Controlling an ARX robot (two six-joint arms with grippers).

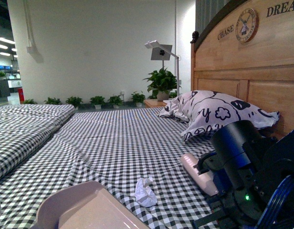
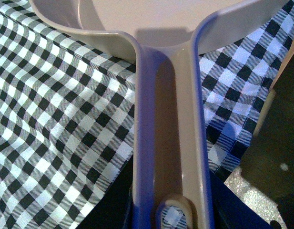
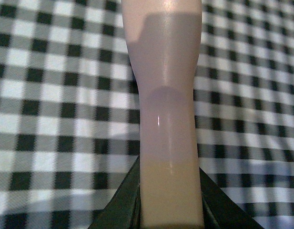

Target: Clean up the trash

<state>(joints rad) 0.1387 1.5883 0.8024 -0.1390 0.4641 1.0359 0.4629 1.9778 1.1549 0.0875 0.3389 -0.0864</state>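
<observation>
A crumpled tissue (image 1: 145, 192) lay at lower centre of the bed (image 1: 113, 138), between the left gripper's dustpan (image 1: 85, 210) and the right gripper (image 1: 218, 191), clamped on a brush handle (image 1: 199, 172).

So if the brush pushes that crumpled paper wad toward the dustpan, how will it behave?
The paper wad looks thin and loosely crumpled, so it is probably very light and may tumble or skid rather than slide steadily. It likely squashes instead of resisting. The checked sheet shows folds, which could snag it before the dustpan.
</observation>
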